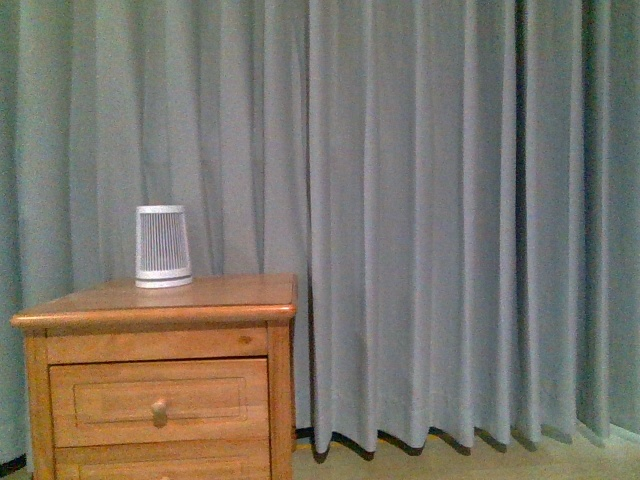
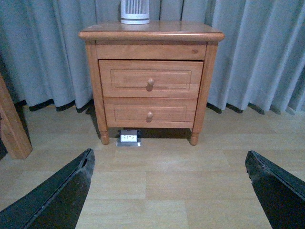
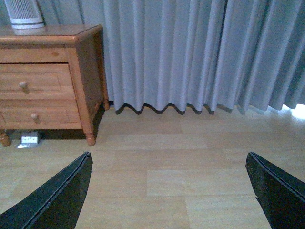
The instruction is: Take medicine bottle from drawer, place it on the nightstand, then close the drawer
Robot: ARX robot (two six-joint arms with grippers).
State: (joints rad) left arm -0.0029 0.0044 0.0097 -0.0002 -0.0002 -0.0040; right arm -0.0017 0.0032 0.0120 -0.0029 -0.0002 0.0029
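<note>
The nightstand (image 2: pixel 151 34) stood on the wooden floor (image 2: pixel 167 191) against a grey curtain (image 1: pixel 450 200). Its taller upper drawer (image 2: pixel 150 78) looked closed, and a white ribbed cylinder (image 2: pixel 135 12) stood on top. The left end effector (image 2: pixel 169 153) and right end effector (image 3: pixel 167 155) hung spread wide, empty, well apart from it. The medicine bottle was out of sight.

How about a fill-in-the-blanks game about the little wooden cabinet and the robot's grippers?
1. The nightstand has ___ knobbed drawers, one above the other.
2. A white ribbed cylinder stands on ___ of it.
3. A grey ___ hangs behind it.
4. The left gripper and the right gripper are both ___, holding nothing.
Missing words: two; top; curtain; open.
</note>
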